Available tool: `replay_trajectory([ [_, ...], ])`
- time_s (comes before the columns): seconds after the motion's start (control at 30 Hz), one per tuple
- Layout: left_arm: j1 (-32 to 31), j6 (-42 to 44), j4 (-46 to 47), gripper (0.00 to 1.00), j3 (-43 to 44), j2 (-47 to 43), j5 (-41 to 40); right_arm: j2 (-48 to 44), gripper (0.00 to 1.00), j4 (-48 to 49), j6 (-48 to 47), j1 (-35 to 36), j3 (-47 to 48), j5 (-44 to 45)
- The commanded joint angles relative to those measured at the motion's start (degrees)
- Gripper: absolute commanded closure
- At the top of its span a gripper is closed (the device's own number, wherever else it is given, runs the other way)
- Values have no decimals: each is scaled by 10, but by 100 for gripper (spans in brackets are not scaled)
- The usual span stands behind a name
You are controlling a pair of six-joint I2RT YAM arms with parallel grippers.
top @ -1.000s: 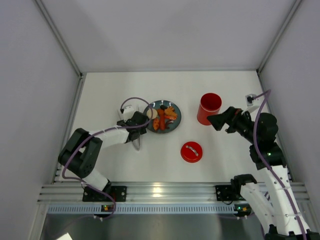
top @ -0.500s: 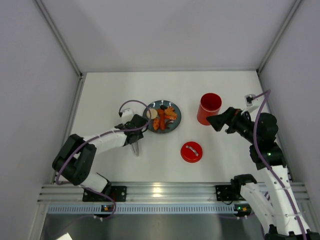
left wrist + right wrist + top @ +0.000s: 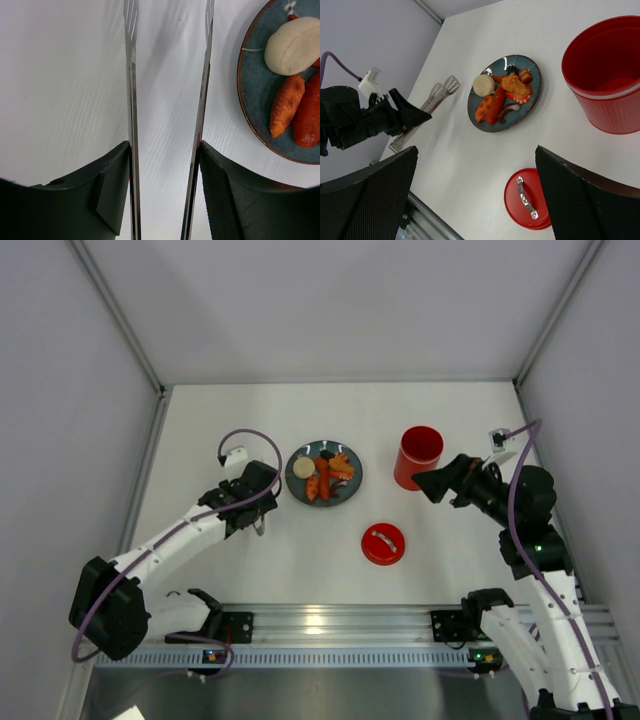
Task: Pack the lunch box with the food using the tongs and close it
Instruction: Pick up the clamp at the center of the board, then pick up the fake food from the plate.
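Observation:
My left gripper (image 3: 165, 147) is shut on the tongs (image 3: 131, 100); each slim silver arm lies against a finger and runs ahead over the table. The tongs' tips (image 3: 446, 88) sit just left of the dark blue plate (image 3: 243, 75). The food rests on that plate: a beige disc (image 3: 295, 45), orange-red strips (image 3: 286, 105) and small dark bits. The red lunch box (image 3: 420, 455) stands open and upright to the plate's right. Its red lid (image 3: 383, 543) with a silver handle lies flat on the table. My right gripper (image 3: 428, 483) hovers open beside the lunch box, holding nothing.
The white table is walled on three sides. A metal rail (image 3: 320, 625) with both arm bases runs along the near edge. The left arm's purple cable (image 3: 245, 435) loops above its wrist.
My left jaws have narrowed onto the tongs. The left gripper has drawn back a little to the left, away from the plate, and the arm's elbow swung down-left. The right arm has not moved.

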Motion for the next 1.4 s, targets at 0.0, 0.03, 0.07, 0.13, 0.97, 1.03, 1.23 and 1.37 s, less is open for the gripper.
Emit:
replay_trajectory([
  [0.0,-3,0,-35,40,19,-26,3,0,1,18,9,-6,12,-12],
  [0.03,-3,1,-39,40,21,-31,4,-1,1,19,10,-6,12,-12],
  [0.07,-4,3,-41,40,27,-38,6,-1,0,19,11,-6,11,-12],
  [0.13,-9,6,-49,41,35,-42,10,-3,0,19,11,-6,9,-12],
  [0.97,-69,62,-80,36,198,72,62,-16,0,-4,5,-5,15,-3],
  [1.03,-69,62,-76,36,196,78,65,-17,0,-6,2,-6,15,-3],
  [1.23,-72,75,-52,35,192,96,79,-20,1,-13,-3,-6,15,-2],
  [1.37,-75,77,-47,35,195,109,83,-21,0,-16,-6,-6,16,0],
])
